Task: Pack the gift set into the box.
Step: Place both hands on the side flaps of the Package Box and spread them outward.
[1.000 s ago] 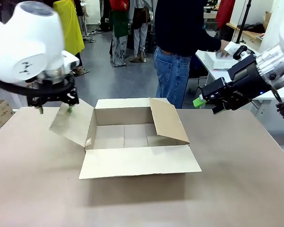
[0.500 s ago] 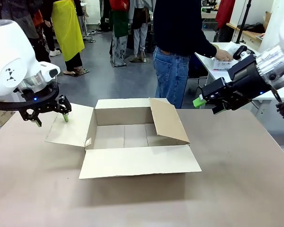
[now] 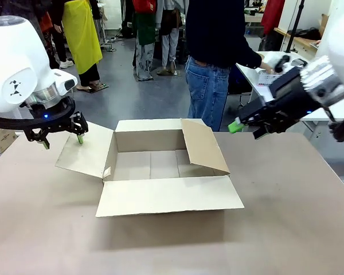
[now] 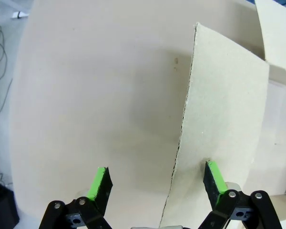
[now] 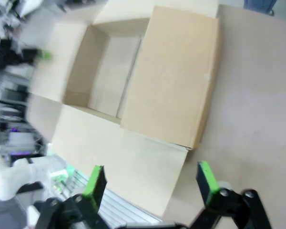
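Observation:
The box (image 3: 160, 166) stands open in the middle of the table, empty inside. Its left flap (image 3: 83, 152) is spread outward, the near flap lies flat toward me, and the right flap (image 3: 203, 146) leans in over the opening. My left gripper (image 3: 62, 141) is open above the left flap's outer edge; in the left wrist view that flap (image 4: 224, 109) runs up between the open fingers of the left gripper (image 4: 157, 183). My right gripper (image 3: 245, 129) hangs open in the air off the box's far right corner, and from the right gripper (image 5: 151, 183) I look down on the box (image 5: 176, 71). The gift set is out of view.
A person in a dark top and jeans (image 3: 209, 63) stands at the far edge, one hand on a white side table (image 3: 264, 77) at the right. A small brown box (image 3: 0, 137) sits on the floor at the left. Bare tabletop (image 3: 286, 217) surrounds the big box.
The left arm has swung down and left, and the left flap is still spread outward. The right gripper has shifted slightly to the left.

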Motion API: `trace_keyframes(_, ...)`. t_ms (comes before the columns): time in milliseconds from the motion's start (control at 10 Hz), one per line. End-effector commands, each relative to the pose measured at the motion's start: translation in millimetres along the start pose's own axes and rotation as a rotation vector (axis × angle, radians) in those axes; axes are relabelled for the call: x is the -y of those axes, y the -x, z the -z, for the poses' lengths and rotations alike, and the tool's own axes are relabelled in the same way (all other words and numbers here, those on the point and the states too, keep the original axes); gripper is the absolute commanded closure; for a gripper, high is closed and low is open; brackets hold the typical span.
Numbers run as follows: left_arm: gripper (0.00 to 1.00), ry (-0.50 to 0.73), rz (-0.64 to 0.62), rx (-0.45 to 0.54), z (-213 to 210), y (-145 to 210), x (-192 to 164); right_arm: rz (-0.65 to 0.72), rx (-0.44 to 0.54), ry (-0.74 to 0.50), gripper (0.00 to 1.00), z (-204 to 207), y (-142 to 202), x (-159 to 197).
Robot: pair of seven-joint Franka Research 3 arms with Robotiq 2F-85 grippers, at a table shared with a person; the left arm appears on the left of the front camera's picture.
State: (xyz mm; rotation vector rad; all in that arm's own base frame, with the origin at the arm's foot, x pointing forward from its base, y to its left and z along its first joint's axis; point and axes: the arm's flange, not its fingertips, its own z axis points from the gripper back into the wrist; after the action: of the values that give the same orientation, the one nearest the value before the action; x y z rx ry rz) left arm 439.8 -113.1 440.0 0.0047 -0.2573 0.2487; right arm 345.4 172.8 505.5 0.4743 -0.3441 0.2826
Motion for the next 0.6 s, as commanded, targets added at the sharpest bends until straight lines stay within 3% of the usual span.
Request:
trace_keyframes(0,0.0,-0.022,-0.013,0.006,-1.2,-1.2,-0.8,-0.036,-0.172,0.298,0.0,62.0,-64.1,-107.1)
trace_keyframes(100,0.0,-0.022,-0.013,0.006,-1.2,-1.2,-0.8,0.003,-0.208,0.502,0.0,104.3,-71.0,-145.1)
trace_keyframes(200,0.0,-0.022,-0.013,0.006,-1.2,-1.2,-0.8,-0.023,-0.278,0.626,0.0,142.8,-64.0,-167.3)
trace_keyframes(300,0.0,-0.022,-0.013,0.006,-1.2,-1.2,-0.8,-0.075,-0.225,0.649,0.0,135.8,-58.3,-160.7)
trace_keyframes(400,0.0,-0.022,-0.013,0.006,-1.2,-1.2,-0.8,-0.074,-0.161,0.327,0.0,115.7,-29.4,-141.8)
trace_keyframes(500,0.0,-0.022,-0.013,0.006,-1.2,-1.2,-0.8,-0.082,-0.179,0.458,0.0,136.3,-31.9,-154.1)
